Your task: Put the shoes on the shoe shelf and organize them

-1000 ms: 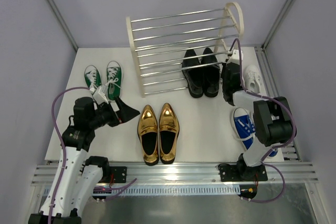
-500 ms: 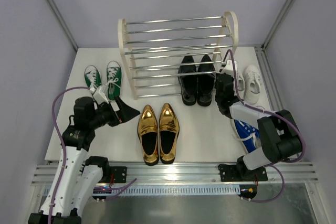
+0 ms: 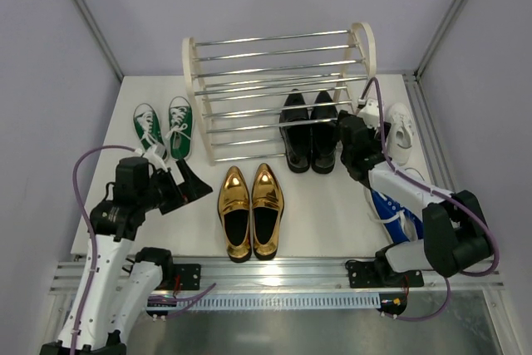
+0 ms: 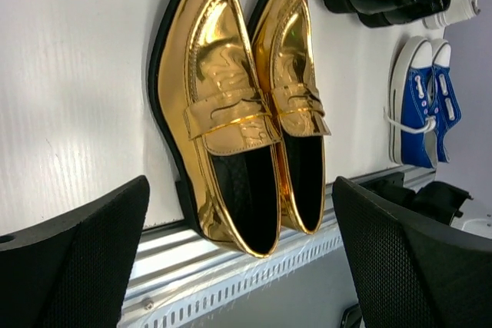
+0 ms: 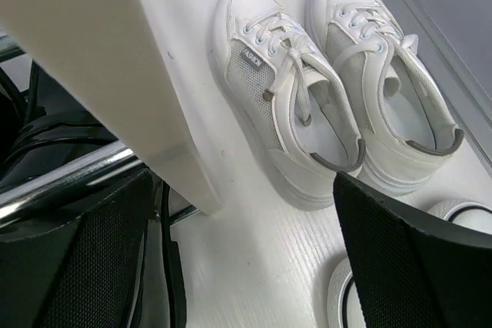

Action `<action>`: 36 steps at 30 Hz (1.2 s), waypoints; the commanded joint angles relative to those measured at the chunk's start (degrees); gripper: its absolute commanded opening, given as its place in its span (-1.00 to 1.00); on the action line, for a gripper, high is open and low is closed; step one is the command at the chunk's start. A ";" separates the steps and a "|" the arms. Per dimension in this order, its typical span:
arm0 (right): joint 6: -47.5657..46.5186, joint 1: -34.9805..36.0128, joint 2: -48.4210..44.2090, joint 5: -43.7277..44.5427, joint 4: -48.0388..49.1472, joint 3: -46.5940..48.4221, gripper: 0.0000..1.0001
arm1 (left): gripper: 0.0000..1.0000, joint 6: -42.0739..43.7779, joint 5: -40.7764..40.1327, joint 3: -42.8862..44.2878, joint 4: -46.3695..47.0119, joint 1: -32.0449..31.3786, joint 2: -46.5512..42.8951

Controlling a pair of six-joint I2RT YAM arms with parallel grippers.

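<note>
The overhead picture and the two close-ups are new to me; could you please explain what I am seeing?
This is a robot: a left arm and a right arm, bolted to the near edge of a white table. The overhead picture comes from a fixed camera above and behind them. Each close-up comes from a camera on one arm's wrist. On the table stand a shoe rack with black dress shoes among its lower rods, gold loafers in front, green sneakers at left, and white sneakers and blue sneakers at right. The left gripper hovers near the loafers, the right gripper beside the rack's side panel. Both are open and hold nothing.
</note>
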 commanded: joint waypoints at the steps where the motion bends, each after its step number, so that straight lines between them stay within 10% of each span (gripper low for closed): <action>1: 6.69 1.42 -3.98 3.90 -7.42 3.40 0.99 | 0.99 -0.13 -0.77 2.34 -3.73 -2.44 -1.48; 15: 16.63 8.89 -17.95 5.49 -27.11 -0.02 1.00 | 0.99 -19.73 -38.27 -0.56 7.94 -48.03 15.03; 36: 21.47 18.48 -27.36 4.17 -37.93 -3.10 1.00 | 0.96 -29.22 -51.13 9.01 9.02 -60.89 37.90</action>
